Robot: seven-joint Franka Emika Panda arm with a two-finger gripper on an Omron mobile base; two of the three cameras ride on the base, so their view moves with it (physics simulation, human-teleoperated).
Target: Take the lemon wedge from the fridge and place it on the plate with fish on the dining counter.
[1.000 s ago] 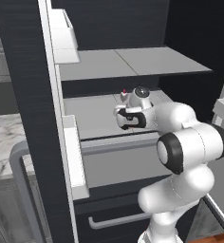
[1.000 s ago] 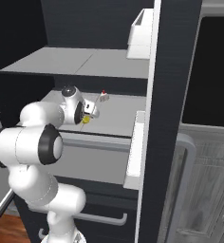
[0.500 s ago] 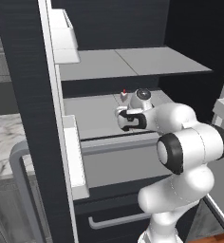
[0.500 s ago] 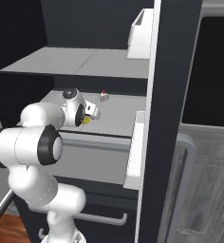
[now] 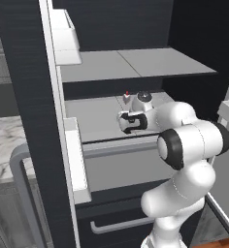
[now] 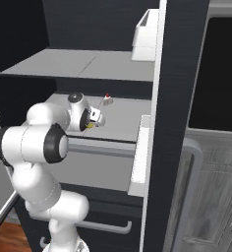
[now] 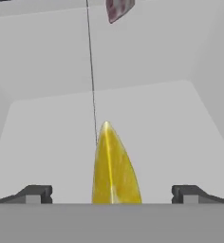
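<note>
Hand view, nearest first: the gripper (image 7: 111,194) has its two dark fingers (image 7: 34,193) spread wide, one on each side of the lemon wedge (image 7: 115,167), with clear shelf showing between each tip and the peel. They hold nothing; the wide gap looks meant to let the wedge sit centred before closing. The wedge stands on its edge, tip pointing away, on the light grey shelf (image 7: 166,118) of the fridge (image 6: 179,74), which is why the arm reaches in level and low. Beyond it, near the back wall, sits a small reddish item (image 7: 118,8), well apart and no obstacle. In the right base view a speck of yellow (image 6: 90,125) shows just under the hand, on the middle shelf, behind the open door.
</note>
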